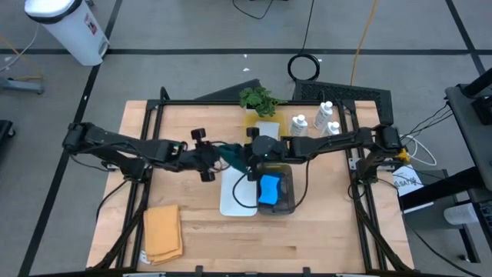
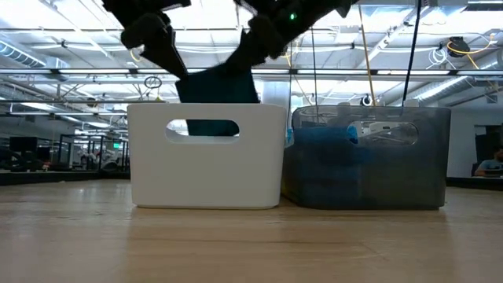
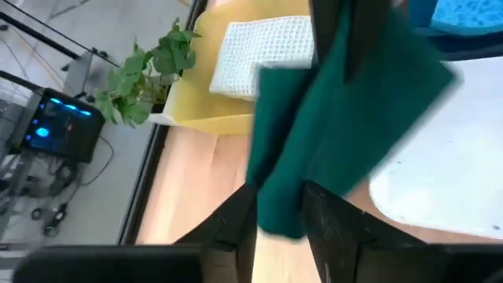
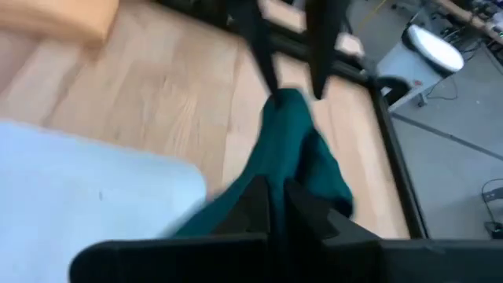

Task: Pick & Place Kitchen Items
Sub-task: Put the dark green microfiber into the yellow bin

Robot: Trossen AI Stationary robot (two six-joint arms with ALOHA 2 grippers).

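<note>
A dark green cloth (image 1: 231, 155) hangs in the air between my two grippers, above the far end of a white bin (image 2: 204, 173). My right gripper (image 4: 277, 189), reaching in from the table's right, is shut on it. My left gripper (image 3: 279, 196) comes from the table's left and stands open, with the cloth's other end (image 3: 279, 208) between its fingers. In the low view the cloth's lower part (image 2: 212, 127) shows through the bin's handle slot. A blue sponge (image 1: 269, 190) lies in the dark grey bin (image 1: 289, 181) beside the white one. My right gripper pinches the green cloth's bunched end (image 4: 287, 161) between its two fingers, coming from the table's right and slanting down. The cloth is lifted clear and runs on toward the left gripper. My left gripper's fingers (image 3: 240, 224) stand on either side of the cloth's other end; whether they touch it I cannot tell.
An orange-tan folded cloth (image 1: 163, 231) lies at the near left. Three white bottles (image 1: 315, 121), a leafy plant (image 1: 257, 98) and a yellow holder (image 3: 200, 110) with a white waffle cloth (image 3: 263, 51) stand along the far edge. Bare wood lies left of the bins.
</note>
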